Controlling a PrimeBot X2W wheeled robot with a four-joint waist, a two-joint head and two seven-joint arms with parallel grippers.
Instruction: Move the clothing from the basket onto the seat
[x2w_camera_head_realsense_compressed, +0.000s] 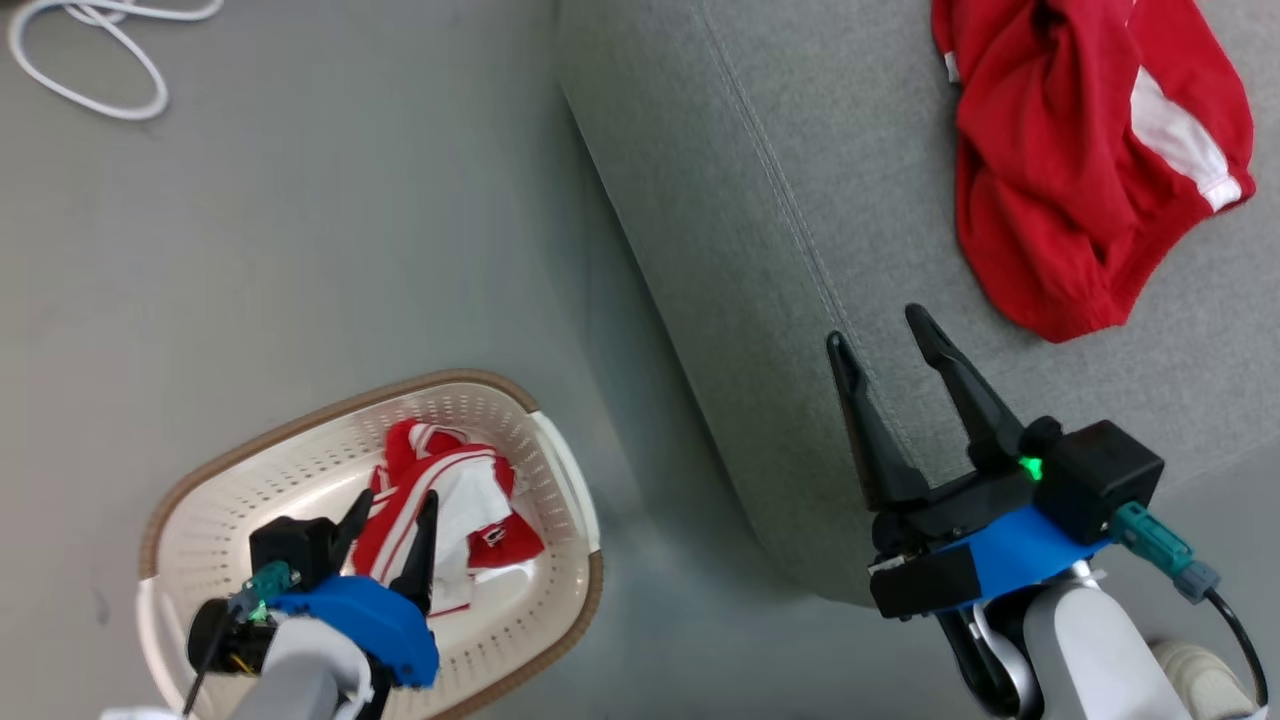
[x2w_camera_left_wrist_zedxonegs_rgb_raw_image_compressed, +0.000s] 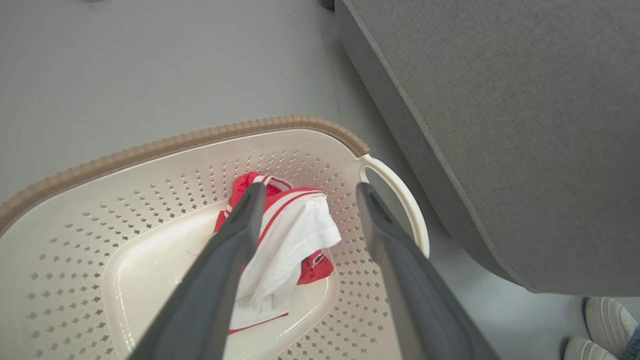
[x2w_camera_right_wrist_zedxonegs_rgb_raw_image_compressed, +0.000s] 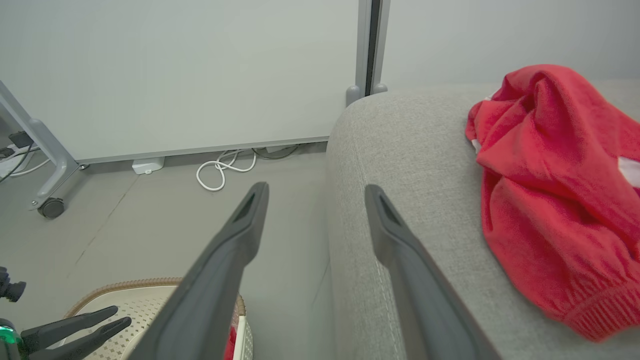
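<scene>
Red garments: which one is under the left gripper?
The striped red-and-white garment in the basket, beneath the open left gripper. The other, mostly plain red garment lies on the sofa seat.

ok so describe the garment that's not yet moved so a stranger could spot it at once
Find the large grey seat; on the floor beside it stands a cream perforated basket with a brown rim. The crumpled garment lies in its bottom, below the open left claw. Unlike the mostly red garment on the seat, it shows a large white patch and white stripes.
</scene>
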